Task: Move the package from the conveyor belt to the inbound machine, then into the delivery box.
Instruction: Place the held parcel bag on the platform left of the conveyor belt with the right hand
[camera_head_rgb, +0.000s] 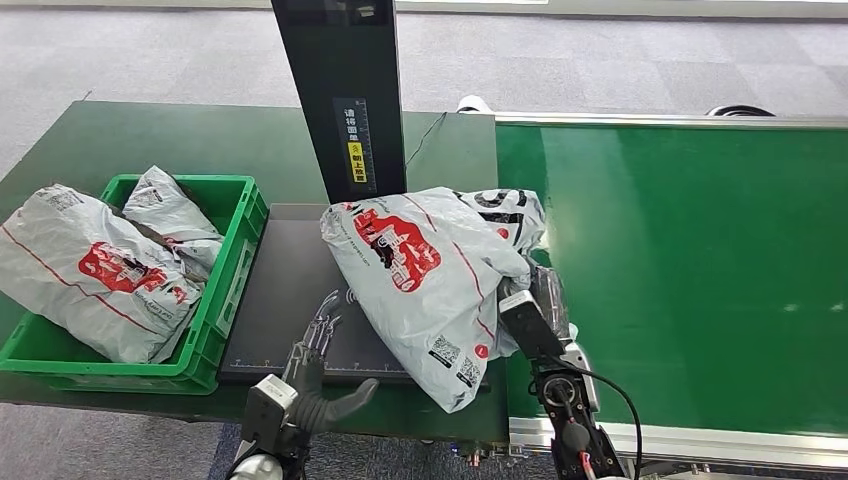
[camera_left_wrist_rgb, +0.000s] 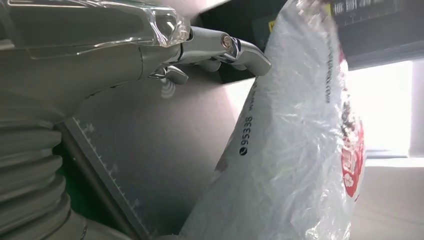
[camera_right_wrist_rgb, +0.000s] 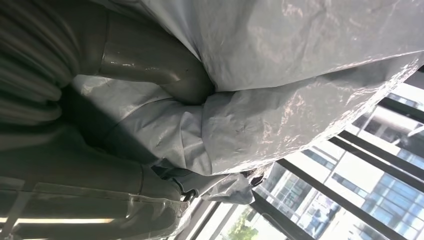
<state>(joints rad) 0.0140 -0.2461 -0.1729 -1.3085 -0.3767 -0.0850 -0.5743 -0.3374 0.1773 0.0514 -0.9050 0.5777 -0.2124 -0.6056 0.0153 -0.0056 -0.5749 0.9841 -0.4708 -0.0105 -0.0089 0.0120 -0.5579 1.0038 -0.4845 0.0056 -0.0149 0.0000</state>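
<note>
Nearest, the left hand (camera_head_rgb: 318, 352) is held open and empty — the package (camera_head_rgb: 425, 275), gripped by the right hand (camera_head_rgb: 545, 310), hangs just to its right over the inbound machine (camera_head_rgb: 290, 290).

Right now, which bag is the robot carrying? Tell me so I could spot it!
Find the tall black scanner post and the dark flat plate at its foot. The package hangs over that plate's right edge, gripped by the right hand. Unlike the bags in the green crate, it isn't inside anything.
</note>
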